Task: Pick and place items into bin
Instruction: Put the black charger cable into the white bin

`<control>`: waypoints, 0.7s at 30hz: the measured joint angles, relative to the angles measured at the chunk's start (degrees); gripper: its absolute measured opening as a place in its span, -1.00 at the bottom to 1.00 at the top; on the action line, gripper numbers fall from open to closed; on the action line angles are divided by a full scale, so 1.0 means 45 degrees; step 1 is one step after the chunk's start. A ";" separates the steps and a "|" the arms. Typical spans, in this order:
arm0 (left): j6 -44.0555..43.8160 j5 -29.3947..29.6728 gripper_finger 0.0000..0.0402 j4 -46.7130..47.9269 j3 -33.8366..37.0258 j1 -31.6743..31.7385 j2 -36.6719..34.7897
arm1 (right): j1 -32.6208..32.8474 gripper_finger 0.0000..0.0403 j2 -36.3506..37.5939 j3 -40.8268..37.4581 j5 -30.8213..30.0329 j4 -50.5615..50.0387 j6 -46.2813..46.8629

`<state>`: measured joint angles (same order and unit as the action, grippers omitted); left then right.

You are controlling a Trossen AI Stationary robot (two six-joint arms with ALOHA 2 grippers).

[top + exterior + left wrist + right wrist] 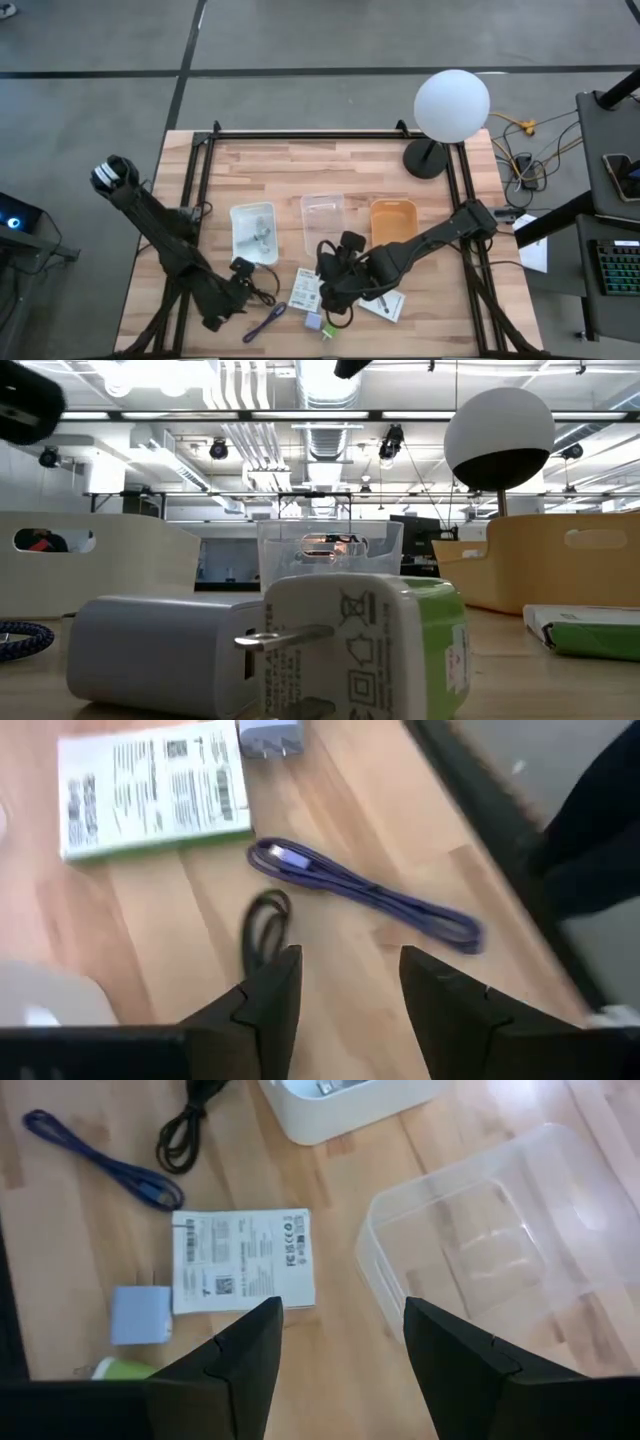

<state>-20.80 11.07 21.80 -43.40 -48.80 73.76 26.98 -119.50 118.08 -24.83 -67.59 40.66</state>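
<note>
The items lie on the wooden table's near half. A coiled black cable [262, 286] and a purple cable [265, 322] lie at the near left. A white printed packet [306, 288] lies flat beside them, and a second packet [385, 305] lies to its right. A lavender plug cube [314, 321] and a green-and-white one [327, 331] lie near the front edge. My left gripper [345, 980] is open over the table, with the black cable's loop [265, 925] just ahead of it. My right gripper [340, 1345] is open and empty above the packet [243, 1260].
Three trays stand in a row mid-table: white [253, 232] with small things inside, clear [323, 220], and orange [393, 222]. A round white lamp [450, 105] stands at the far right. Black frame rails run along the table's left and right sides.
</note>
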 joint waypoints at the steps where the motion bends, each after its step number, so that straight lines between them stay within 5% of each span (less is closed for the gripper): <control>1: 0.0564 0.0010 -0.26 -0.0045 -0.0096 0.0159 0.0346 | -0.0020 -0.04 -0.0001 -0.0016 0.0004 -0.0002 0.0059; 10: 0.1713 -0.0954 -0.32 -0.0672 -0.0407 0.1326 0.2699 | -0.0008 -0.04 0.0005 -0.0160 0.0497 -0.0305 0.1086; 21: 0.1447 -0.0893 -0.32 -0.0291 -0.0487 0.2184 0.3774 | 0.0093 -0.04 0.0005 -0.0401 0.0663 -0.0828 0.1635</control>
<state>-14.29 7.05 20.49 -45.59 -38.97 90.74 27.40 -119.48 116.28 -21.85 -71.31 48.01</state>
